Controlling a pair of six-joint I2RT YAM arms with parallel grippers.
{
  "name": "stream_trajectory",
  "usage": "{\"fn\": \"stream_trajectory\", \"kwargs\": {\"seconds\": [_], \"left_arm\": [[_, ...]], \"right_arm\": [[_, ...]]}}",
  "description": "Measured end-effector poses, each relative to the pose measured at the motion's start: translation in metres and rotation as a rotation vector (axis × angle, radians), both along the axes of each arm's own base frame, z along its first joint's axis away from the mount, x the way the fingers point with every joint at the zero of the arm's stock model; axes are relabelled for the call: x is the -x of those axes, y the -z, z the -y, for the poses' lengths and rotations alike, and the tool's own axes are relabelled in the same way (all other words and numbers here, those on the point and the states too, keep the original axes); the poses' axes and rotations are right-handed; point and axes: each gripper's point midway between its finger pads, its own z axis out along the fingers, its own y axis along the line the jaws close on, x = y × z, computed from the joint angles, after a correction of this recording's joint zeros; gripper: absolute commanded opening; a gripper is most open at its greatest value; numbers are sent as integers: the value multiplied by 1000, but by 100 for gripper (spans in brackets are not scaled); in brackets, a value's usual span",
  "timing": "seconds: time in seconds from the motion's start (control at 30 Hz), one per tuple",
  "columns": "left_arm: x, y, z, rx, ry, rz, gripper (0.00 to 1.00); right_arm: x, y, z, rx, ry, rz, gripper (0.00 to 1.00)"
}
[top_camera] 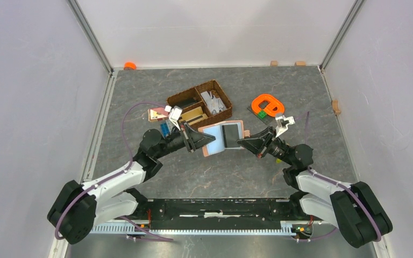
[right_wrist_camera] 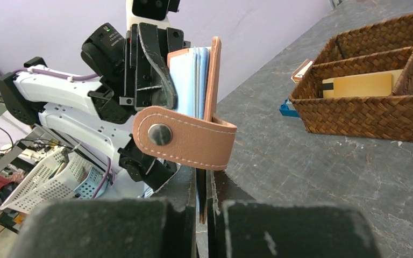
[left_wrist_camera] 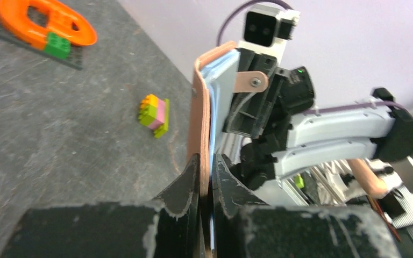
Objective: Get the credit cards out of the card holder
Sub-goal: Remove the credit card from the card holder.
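Tan leather-look card holder (right_wrist_camera: 214, 75) is off the bench, held on edge about mid-bench between the two arms. Left claw (left_wrist_camera: 208, 167) is pinched tight on one end of it. Right claw (right_wrist_camera: 204, 187) is pinched tight on the opposite end. Snap tab (right_wrist_camera: 185, 137) sticks out unfastened. Pale blue sleeve pages (right_wrist_camera: 191, 80) are stacked inside, with their edges showing.

My read: the cards are light, stiff and slick, and the holder is soft and will flex. Take one card by its edge, pads on the flat faces, while the other claw holds leather only. Risk is several cards sliding out together.

Further back is a wicker basket (right_wrist_camera: 355, 115), with an orange ring (top_camera: 267, 105) toward the far-right corner.
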Motion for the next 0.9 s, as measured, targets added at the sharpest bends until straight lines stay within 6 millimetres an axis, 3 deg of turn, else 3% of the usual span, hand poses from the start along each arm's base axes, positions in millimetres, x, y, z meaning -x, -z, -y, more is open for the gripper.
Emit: {"fn": "stream_trajectory", "kwargs": {"seconds": [0.2, 0.33, 0.4, 0.53, 0.6, 0.77, 0.9], "left_arm": [[-23, 21, -15, -95, -174, -75, 47], [-46, 38, -39, -157, -365, -137, 68], [-57, 49, -54, -195, -471, -178, 72], [-67, 65, -78, -256, -609, -224, 69], [-66, 62, -78, -248, -605, -214, 61], [-52, 40, -49, -170, -422, -123, 42], [-36, 39, -22, -153, -257, -88, 30]], "right_arm": [[-10, 14, 5, 28, 48, -51, 0], [-25, 33, 15, 88, 142, -101, 0], [-34, 47, 21, 137, 205, -133, 0], [-47, 71, 34, 218, 311, -188, 0], [-50, 81, 38, 250, 344, -210, 0], [-52, 94, 42, 287, 364, -239, 0], [-50, 98, 38, 293, 338, -253, 0]]}}
